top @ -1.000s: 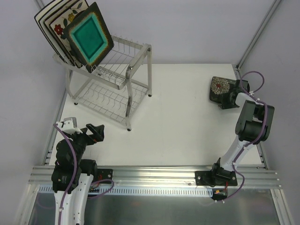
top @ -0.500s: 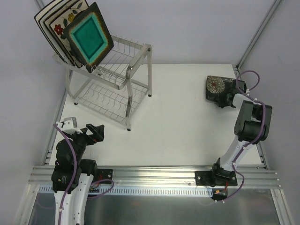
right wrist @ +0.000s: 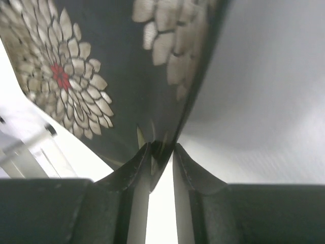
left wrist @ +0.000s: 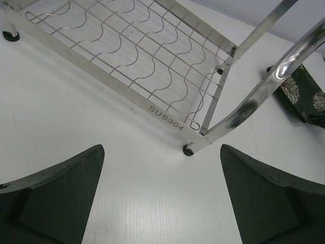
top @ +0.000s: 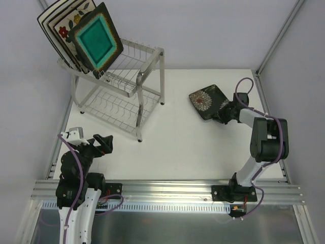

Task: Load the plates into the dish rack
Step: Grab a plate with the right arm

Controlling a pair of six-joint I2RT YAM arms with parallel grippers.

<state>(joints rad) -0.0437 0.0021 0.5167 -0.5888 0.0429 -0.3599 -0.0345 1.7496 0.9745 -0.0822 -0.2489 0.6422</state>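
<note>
Just in front of the dish rack, my left end effector hangs released, fingers spread wide above the tabletop. Right of the rack, my right end effector is clenched on the white-bloom plate; four other plates stand in the rack's upper tier.

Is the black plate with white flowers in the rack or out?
Out. The right pincer grips the dark plate by its edge, well to the right of the dish rack.

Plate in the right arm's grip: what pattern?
White blooms on dark plate; right wrist view.
</note>
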